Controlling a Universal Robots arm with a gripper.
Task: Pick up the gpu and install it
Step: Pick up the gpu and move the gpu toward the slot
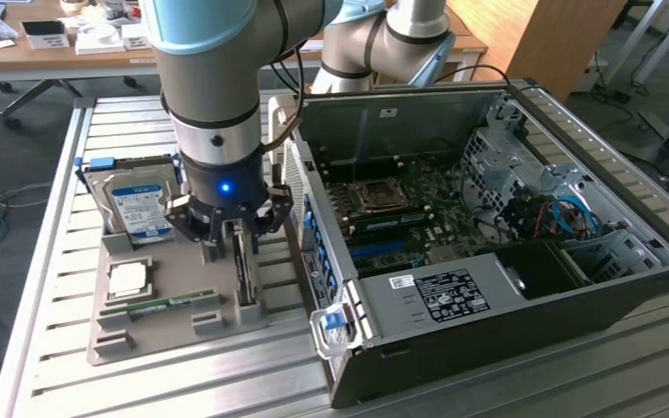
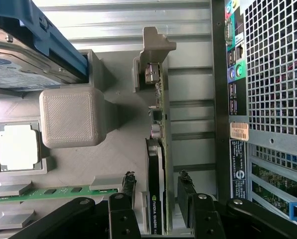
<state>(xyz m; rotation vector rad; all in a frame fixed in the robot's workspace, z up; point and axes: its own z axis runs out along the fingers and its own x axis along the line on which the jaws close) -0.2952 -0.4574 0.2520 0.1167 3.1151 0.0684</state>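
Btwn fingers (image 2: 130,186) of open end effector (image 2: 157,180): gpu (image 2: 154,199) upright in gray tray (image 2: 121,107).

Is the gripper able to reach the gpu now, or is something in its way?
Probably yes. The gripper hangs open right at the gpu, which stands on edge in the gray tray, one finger on each side, nothing between. The hard drive and computer case lie off to the sides.

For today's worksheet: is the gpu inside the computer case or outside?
Outside: the gpu stands on edge in the grey holder beside the case.
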